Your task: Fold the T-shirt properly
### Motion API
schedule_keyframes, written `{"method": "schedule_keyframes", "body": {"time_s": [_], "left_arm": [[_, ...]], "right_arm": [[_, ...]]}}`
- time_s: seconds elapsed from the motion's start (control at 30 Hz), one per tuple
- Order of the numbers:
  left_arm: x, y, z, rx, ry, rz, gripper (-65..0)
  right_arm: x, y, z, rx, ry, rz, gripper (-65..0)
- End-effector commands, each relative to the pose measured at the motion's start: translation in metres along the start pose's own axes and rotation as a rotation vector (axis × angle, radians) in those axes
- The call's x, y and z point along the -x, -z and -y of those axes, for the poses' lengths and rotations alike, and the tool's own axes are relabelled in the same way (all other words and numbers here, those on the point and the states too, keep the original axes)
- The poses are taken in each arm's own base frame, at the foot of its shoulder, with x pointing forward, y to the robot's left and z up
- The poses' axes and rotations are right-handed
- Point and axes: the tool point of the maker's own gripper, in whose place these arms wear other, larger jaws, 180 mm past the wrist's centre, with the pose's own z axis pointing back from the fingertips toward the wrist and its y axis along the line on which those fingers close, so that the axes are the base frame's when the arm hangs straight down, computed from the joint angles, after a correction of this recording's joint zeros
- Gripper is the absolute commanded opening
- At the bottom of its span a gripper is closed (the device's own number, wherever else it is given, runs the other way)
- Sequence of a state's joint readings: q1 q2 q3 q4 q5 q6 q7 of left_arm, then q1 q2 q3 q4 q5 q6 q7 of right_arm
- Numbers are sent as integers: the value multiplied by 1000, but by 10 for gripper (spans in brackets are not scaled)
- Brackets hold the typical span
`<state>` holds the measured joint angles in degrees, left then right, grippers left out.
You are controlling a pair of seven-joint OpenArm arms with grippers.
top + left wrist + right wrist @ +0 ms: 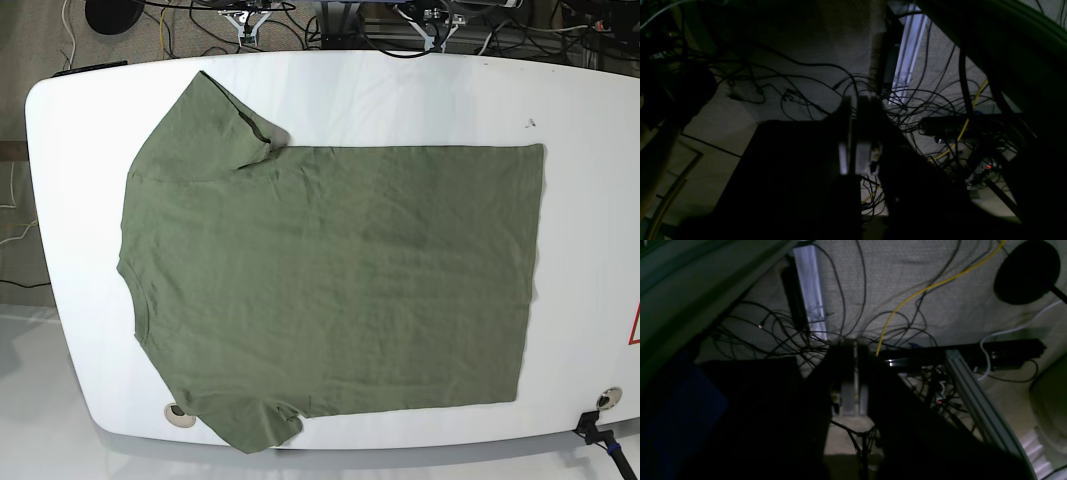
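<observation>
Left claw (pixel 858 156) shut, pads pressed flat together, nothing between them. Right claw (pixel 853 396) likewise shut and empty. Both parked below the table edge, looking down at floor and a tangle of cables (pixel 907 110) rather than at any cloth; both seen at the top edge of the base view. Probably held low and out of the way so as to leave the work surface open to the overhead camera, and closed because nothing is in hand yet.

Shirt (pixel 340 280) spread flat on the white table (pixel 590 110), filling most of it. Neck end toward the base view's left, hem a straight edge toward its right. One sleeve (pixel 235 125) at the far side, its cuff turned over on itself near the body; the other sleeve (pixel 255 425) at the near side, tip reaching to or just over the table's near edge. Body lying smooth, only faint creases, no fold made anywhere.

Laid out that way, likely, to give clean edges and corners for gripping. Judged stage: the very start, all folding left to do. First move calls for raising both arms over the table and opening the claws before pinching along a sleeve or side edge. Risks: soft fabric bunching under a shallow pinch, and the turned cuff dragging into a crooked crease.
</observation>
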<state>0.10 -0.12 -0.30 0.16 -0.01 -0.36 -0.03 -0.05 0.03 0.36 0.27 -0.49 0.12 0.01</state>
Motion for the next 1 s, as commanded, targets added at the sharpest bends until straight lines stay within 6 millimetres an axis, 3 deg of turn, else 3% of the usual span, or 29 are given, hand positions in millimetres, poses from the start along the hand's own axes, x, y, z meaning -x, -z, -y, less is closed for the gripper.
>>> {"method": "schedule_keyframes", "body": {"time_s": [0.0, 0.5, 0.7, 0.97], "left_arm": [[-5, 0, -2, -1, -5, 17, -647], [12, 0, -12, -19, -1, -43, -638], [31, -6, -48, -69, 13, 5, -650], [36, -26, -83, -119, 69, 65, -650]], "right_arm": [[-2, 0, -1, -5, -1, 14, -638], [1, 0, 1, 4, -9, 11, -644], [43, 0, 28, 40, -8, -39, -642], [56, -6, 59, 75, -18, 18, -646]]}}
